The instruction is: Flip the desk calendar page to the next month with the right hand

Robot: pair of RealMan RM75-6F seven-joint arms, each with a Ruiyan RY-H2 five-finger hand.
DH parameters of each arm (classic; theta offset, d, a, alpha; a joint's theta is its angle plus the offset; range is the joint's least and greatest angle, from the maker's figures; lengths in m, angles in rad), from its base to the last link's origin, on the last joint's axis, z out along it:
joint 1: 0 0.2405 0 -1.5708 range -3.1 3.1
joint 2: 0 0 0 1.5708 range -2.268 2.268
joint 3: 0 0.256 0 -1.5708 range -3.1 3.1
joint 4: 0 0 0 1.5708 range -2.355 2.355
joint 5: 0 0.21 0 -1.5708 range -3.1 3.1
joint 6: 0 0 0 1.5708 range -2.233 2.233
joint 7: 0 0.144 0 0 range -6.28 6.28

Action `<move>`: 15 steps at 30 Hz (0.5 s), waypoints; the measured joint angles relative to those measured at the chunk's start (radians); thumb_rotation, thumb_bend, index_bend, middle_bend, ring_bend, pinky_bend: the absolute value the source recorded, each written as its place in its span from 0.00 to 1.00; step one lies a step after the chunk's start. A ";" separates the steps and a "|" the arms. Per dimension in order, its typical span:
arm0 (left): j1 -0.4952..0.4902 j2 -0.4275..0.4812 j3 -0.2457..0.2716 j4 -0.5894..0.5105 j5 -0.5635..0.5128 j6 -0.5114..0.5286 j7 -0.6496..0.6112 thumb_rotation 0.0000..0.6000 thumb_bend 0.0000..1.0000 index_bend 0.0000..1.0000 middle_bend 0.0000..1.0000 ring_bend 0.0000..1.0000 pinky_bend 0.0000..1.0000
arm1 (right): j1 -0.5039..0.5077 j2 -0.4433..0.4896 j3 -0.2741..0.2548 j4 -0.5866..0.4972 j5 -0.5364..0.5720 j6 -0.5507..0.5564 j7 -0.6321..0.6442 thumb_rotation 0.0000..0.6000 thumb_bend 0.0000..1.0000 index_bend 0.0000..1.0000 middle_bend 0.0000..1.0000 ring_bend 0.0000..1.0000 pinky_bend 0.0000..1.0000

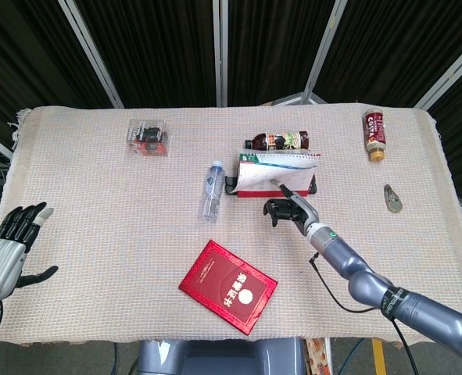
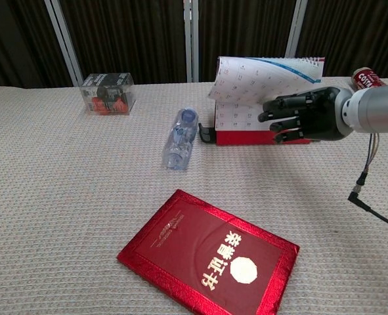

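The desk calendar [image 1: 277, 170] stands near the table's middle, behind my right hand [image 1: 284, 207]. Its front page [image 2: 259, 75] is lifted off the stand and curls up and back, showing the sheet beneath and the red base [image 2: 239, 136]. In the chest view my right hand [image 2: 302, 115] is in front of the calendar with fingers stretched out to the left, touching the underside of the raised page; I cannot see a pinch. My left hand [image 1: 12, 242] hovers open at the table's left edge, holding nothing.
A clear water bottle [image 1: 213, 190] lies left of the calendar. A red booklet [image 1: 227, 285] lies near the front edge. A dark tea bottle [image 1: 277, 141] lies behind the calendar. A clear box [image 1: 148, 137] sits far left, a brown bottle [image 1: 374, 134] far right.
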State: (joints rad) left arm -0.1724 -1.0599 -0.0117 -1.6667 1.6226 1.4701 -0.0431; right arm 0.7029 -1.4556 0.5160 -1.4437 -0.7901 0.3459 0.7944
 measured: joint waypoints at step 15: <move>0.000 0.004 0.002 -0.004 0.002 0.000 -0.008 1.00 0.02 0.00 0.00 0.00 0.00 | -0.028 0.158 0.059 -0.262 -0.017 0.229 -0.113 1.00 0.48 0.24 0.32 0.41 0.36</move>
State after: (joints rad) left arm -0.1727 -1.0560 -0.0099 -1.6712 1.6241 1.4696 -0.0509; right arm 0.6752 -1.2976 0.5754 -1.7058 -0.8066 0.5754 0.6819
